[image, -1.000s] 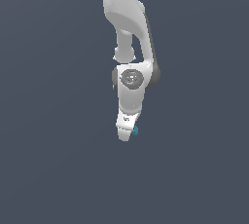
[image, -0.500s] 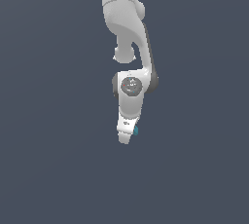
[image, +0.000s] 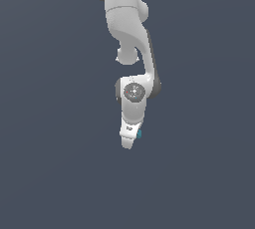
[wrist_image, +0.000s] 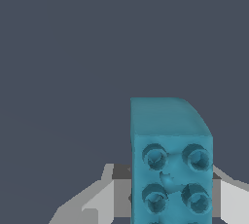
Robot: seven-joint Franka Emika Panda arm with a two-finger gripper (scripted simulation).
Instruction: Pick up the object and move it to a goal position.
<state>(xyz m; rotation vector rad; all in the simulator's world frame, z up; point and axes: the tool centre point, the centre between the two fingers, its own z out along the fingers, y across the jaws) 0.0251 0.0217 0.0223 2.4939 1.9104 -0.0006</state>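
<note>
The object is a teal-blue blocky piece with small round bumps. In the wrist view it point(wrist_image: 170, 155) fills the space between my two fingers point(wrist_image: 97, 203), which press on its sides. In the exterior view only a small teal sliver of it point(image: 140, 134) shows beside the white gripper point(image: 130, 141), which hangs from the arm and holds it above the grey floor. The gripper is shut on the object.
A plain dark grey floor point(image: 50, 173) surrounds the arm. The white arm point(image: 127, 29) comes down from the top middle of the exterior view. No other things show.
The arm and gripper have shifted slightly in the exterior view, the wrist moving a little down with the object still held.
</note>
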